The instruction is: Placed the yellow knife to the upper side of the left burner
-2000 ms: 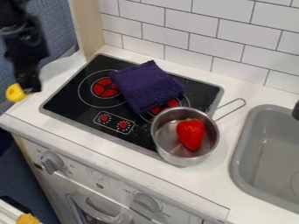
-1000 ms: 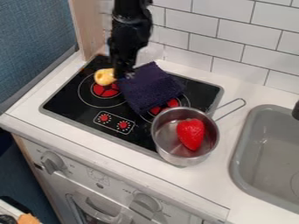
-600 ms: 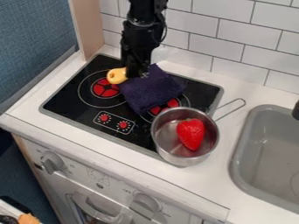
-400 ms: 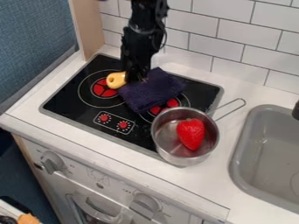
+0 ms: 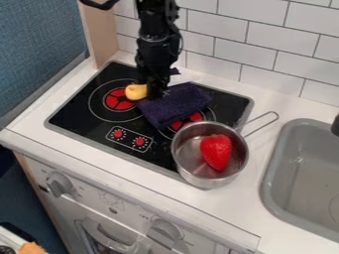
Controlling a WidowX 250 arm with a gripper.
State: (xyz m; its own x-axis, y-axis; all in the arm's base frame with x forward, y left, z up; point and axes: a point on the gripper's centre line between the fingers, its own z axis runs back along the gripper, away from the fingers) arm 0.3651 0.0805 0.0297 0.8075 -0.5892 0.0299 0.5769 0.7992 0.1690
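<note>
Black arm [image 5: 157,32] in from top edge, left of centre, hanging almost straight down; wall tiles behind. Hand [image 5: 156,94] at its lower end, pointing down, low, at upper left part of purple cloth [image 5: 173,106], just right of left burner [image 5: 119,102]. Hand closed, gripping yellow knife [image 5: 136,92] near inner end of its yellow handle. Handle sticks out to the left of the hand, over upper right part of the left burner; blade hard to make out, can't tell how it lies. Cloth bunched on black stove top [image 5: 74,111], partly over right burner [image 5: 194,117]. Metal pot [image 5: 190,161] at the stove's front right corner, its handle to upper right, red strawberry [image 5: 216,152] inside. White worktop [image 5: 99,158] around stove; grey sink [image 5: 311,166] on right.
</note>
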